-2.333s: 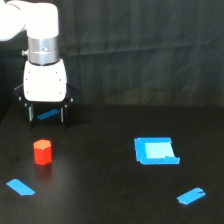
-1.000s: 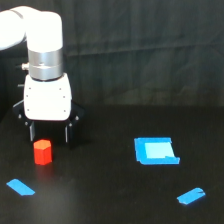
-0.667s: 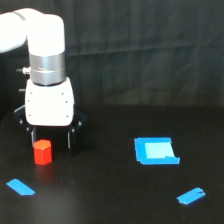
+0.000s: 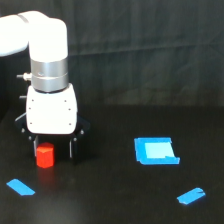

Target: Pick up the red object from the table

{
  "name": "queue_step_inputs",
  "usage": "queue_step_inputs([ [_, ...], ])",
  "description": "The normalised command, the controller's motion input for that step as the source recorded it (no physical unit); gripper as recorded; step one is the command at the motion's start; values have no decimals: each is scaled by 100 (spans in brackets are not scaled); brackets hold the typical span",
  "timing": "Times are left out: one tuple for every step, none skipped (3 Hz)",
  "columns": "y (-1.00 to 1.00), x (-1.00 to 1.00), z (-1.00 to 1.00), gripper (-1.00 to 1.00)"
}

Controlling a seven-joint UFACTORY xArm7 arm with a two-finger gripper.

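the small bright red-orange faceted block point(image 4: 45, 155) sits on the wide matte black tabletop point(image 4: 110, 200), toward the exterior view's left, directly under the white arm's gripper point(image 4: 53, 148). the dark fingers point(image 4: 73, 149) stand apart, one showing just beside the block on the exterior view's right, the other mostly hidden behind or beside it on the left; whether either touches the block i cannot tell.

the block looks like a rigid, light piece, probably plastic or wood, with flat facets and a matte skin that should not slip much. the best hold is across two opposite flat sides at mid-height, so the faces seat squarely and it does not twist out on a corner.

compared with a moment earlier, the gripper has come down and forward over the block, which has shifted slightly. the blue square patch point(image 4: 155, 151) and the two blue tape strips point(image 4: 21, 187) point(image 4: 191, 195) lie where they were.
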Motion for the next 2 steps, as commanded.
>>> queue_step_inputs([
  [4, -1, -15, -100],
  [-3, -3, -18, -100],
])
